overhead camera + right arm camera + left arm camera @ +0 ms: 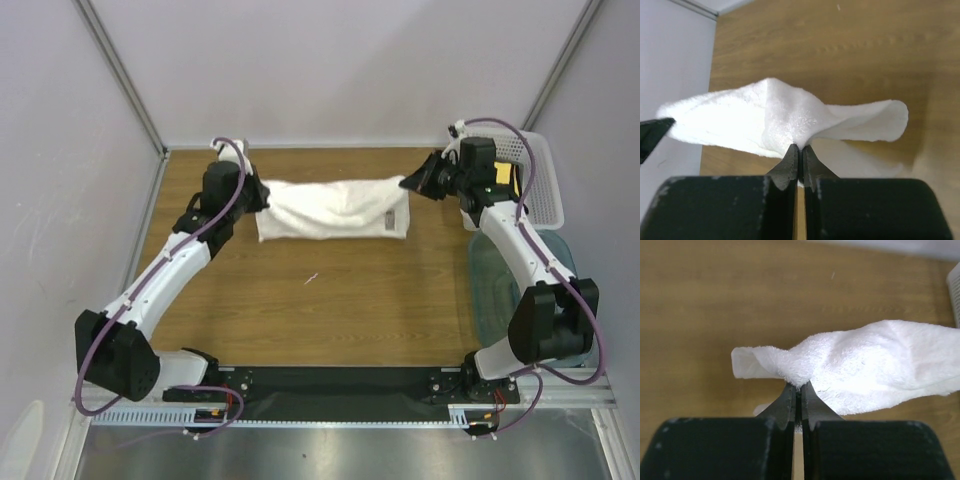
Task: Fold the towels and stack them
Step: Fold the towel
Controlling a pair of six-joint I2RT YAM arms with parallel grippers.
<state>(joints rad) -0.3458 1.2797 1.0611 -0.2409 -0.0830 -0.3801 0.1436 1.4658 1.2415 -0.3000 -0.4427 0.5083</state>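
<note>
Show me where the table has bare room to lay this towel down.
Widest bare wood: nearer than the white towel, between the left arm and right arm. A narrow strip lies beyond the towel by the back wall. Crowded: far right, around the right gripper and basket.

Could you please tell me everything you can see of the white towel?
The white towel is soft terry cloth, wrinkled, folded into a long band across the far part of the wooden table. The left gripper is shut on its left end and the right gripper on its right end, both ends lifted off the wood.
</note>
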